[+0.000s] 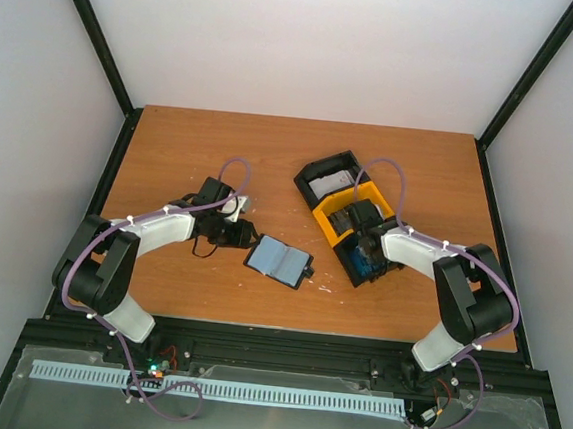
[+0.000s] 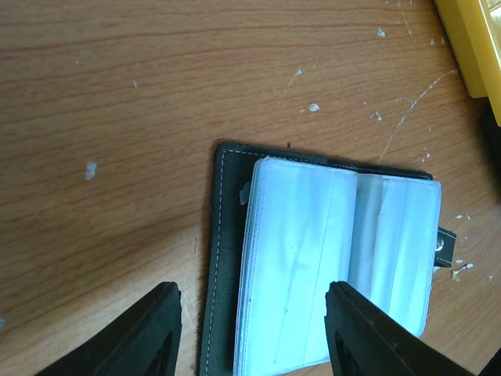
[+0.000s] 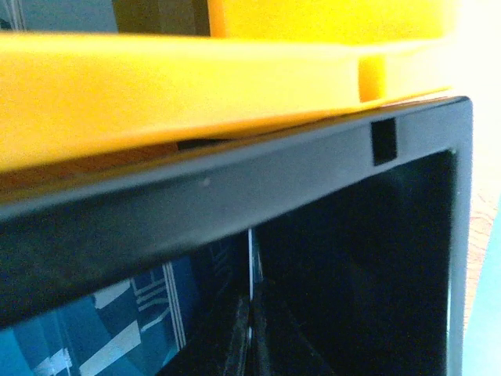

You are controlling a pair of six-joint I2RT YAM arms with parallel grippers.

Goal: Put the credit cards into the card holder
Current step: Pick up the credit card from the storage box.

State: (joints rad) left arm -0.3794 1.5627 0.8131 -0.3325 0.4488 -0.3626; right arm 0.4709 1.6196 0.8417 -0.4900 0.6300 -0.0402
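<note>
From the overhead camera, a brown wooden table (image 1: 222, 149) fills the middle of the frame. A small black folding card holder with clear plastic pockets (image 1: 280, 261) lies open and flat just below centre. The left gripper (image 1: 237, 233) sits just to its left. Right of centre, on a slant, lies a long three-compartment tray, black with a yellow middle section (image 1: 338, 174). The right gripper (image 1: 369, 247) reaches down into the tray's lowest compartment, where bright blue plastic credit cards (image 1: 364, 267) lie. In the left wrist view, the open card holder fills the lower centre and right, with its stitched black cover along the left edge, pale glossy sleeves across the middle and a small clasp tab (image 2: 445, 249) at the right edge. The left gripper's two black fingers (image 2: 149, 337) rise from the bottom edge, spread wide and released, gripping nothing, and the holder's left half shows between them. A yellow corner of the tray is at upper right. In the right wrist view, very close up, a yellow wall crosses the top above a black wall, and a blue card with light markings shows at lower left. The dark fingers (image 3: 227, 345) at bottom centre are clenched together. A thin pale line rises between them, and I cannot tell whether it is a card's edge.
</note>
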